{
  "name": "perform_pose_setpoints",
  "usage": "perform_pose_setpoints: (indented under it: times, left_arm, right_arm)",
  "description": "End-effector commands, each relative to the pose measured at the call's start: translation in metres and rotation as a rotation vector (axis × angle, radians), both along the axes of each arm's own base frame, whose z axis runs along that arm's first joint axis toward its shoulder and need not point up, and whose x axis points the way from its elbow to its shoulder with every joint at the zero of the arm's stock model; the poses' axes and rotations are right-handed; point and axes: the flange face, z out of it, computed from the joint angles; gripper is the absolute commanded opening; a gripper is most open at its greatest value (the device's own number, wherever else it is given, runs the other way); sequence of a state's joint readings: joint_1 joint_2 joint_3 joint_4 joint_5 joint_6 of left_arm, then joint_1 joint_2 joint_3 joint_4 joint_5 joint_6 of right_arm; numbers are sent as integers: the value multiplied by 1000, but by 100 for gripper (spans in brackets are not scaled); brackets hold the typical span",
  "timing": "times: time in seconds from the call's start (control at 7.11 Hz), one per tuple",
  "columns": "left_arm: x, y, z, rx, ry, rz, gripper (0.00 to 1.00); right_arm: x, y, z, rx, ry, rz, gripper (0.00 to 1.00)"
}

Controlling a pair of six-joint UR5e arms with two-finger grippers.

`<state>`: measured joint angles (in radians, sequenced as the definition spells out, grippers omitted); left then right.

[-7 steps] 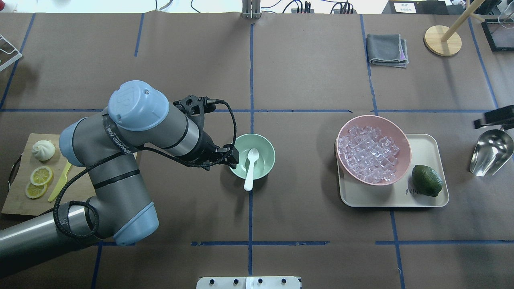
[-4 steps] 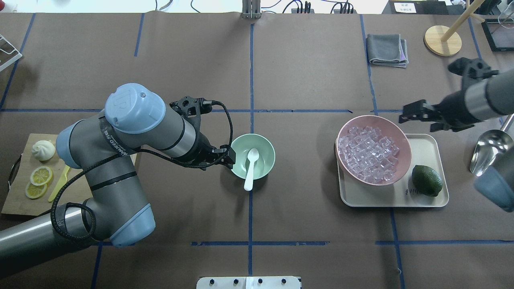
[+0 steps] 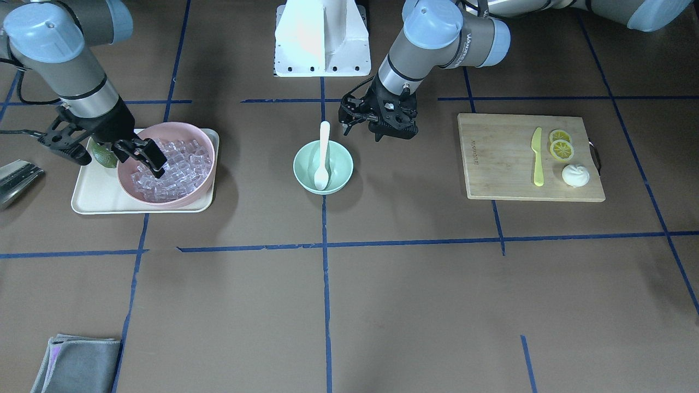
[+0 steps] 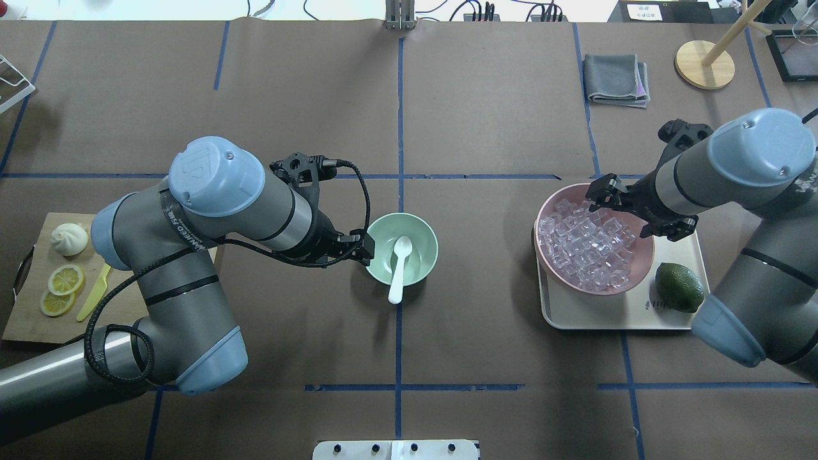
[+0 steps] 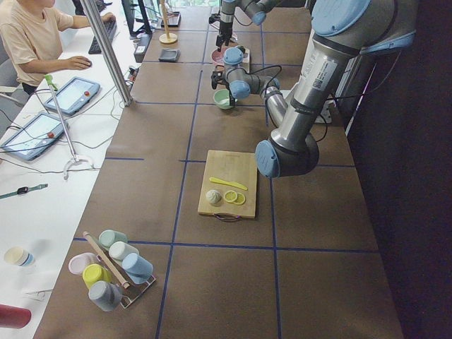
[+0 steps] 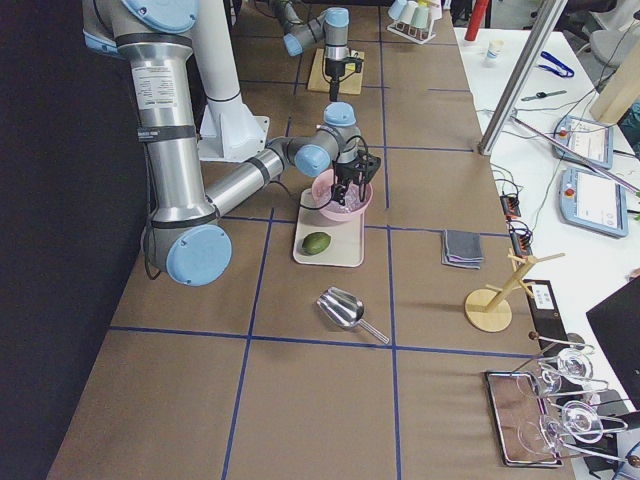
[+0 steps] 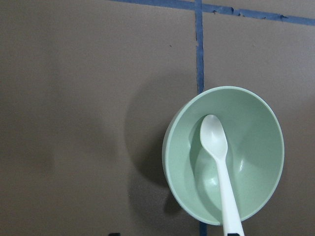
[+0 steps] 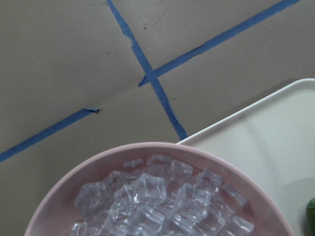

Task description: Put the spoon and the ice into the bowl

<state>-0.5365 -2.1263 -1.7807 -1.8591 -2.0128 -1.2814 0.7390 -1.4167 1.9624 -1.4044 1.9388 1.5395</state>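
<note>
The white spoon lies in the mint-green bowl, scoop down inside and handle over the near rim; both also show in the left wrist view, the spoon and the bowl. My left gripper hangs open and empty just left of the bowl. Clear ice cubes fill the pink bowl. My right gripper is wide open and empty above that bowl's far right rim; in the right wrist view the ice lies just below.
The pink bowl stands on a beige tray beside an avocado. A metal scoop lies right of the tray. A cutting board with bun, lemon slices and yellow knife is far left. A grey cloth and wooden stand sit at the back right.
My right arm has swung in from the right edge to above the pink bowl of ice. My left gripper has drawn back slightly from the mint bowl. The spoon has not moved.
</note>
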Motion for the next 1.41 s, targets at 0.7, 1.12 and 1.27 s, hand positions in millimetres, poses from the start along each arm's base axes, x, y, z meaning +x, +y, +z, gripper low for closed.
perform_pose_setpoints:
  times: [0.7, 1.12, 1.27]
  left_arm:
    - [-1, 1, 3, 4, -4, -9, 80]
    - [-2, 2, 1, 6, -1, -12, 81]
    - [-4, 2, 3, 6, -3, -15, 81]
  right_arm:
    - [-41, 18, -1, -5, 91, -1, 57]
    - [-35, 15, 1, -1, 103, 10, 0]
    - [-30, 12, -3, -10, 112, 19, 0]
